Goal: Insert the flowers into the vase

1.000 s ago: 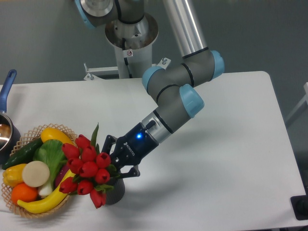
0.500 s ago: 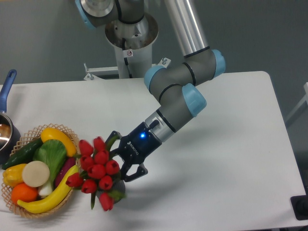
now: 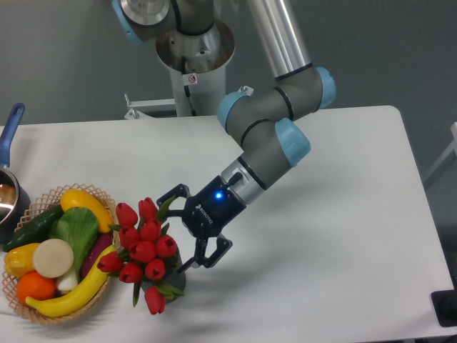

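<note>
— Item one, nearest the front edge of the worktop (image 3: 343, 236)?

— The flowers (image 3: 145, 249): a bunch of red tulip buds with green leaves, standing in the vase (image 3: 173, 280). Of the vase only a dark sliver shows under the blooms, near the front edge, left of centre.

— Item two?

— A wicker basket (image 3: 43, 314) at the front left corner, just beside the flowers. Contents: a banana, an orange, a yellow pepper, a white round piece, a green leafy piece, a cucumber.

— Item three, your own part?

— My pincer (image 3: 187, 230), just right of the bunch. The fingers (image 3: 206, 254) are spread wide, released, one above and one below, and they grasp nothing. A blue light glows on my wrist.

— Item four?

— A metal pot (image 3: 7, 193) with a blue handle, at the left edge behind the basket, partly cut off.

— Farthest?

— My arm's base column (image 3: 193, 64), beyond the rear edge.
</note>
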Controlling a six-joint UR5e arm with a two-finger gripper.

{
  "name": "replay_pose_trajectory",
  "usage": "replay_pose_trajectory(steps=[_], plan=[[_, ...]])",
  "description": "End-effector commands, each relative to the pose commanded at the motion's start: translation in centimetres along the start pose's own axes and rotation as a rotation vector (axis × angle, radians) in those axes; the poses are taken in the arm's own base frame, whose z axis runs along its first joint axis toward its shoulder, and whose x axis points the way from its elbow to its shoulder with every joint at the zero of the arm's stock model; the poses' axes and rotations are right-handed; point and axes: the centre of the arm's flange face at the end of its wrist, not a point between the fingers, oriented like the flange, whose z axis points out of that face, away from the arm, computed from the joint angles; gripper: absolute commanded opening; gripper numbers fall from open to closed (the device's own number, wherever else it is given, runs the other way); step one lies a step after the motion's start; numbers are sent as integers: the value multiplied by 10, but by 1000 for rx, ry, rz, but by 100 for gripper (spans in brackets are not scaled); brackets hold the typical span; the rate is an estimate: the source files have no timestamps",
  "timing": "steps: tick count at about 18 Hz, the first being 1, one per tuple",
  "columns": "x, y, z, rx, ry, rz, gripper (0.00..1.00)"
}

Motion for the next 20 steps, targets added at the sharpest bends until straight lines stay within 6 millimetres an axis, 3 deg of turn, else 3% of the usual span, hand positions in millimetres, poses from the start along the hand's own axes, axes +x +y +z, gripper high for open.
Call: replay_pose_trajectory(steps=[12, 20], plan=[[-4, 19, -35, 4, -55, 6, 100], [-17, 31, -91, 7, -151, 23, 100]])
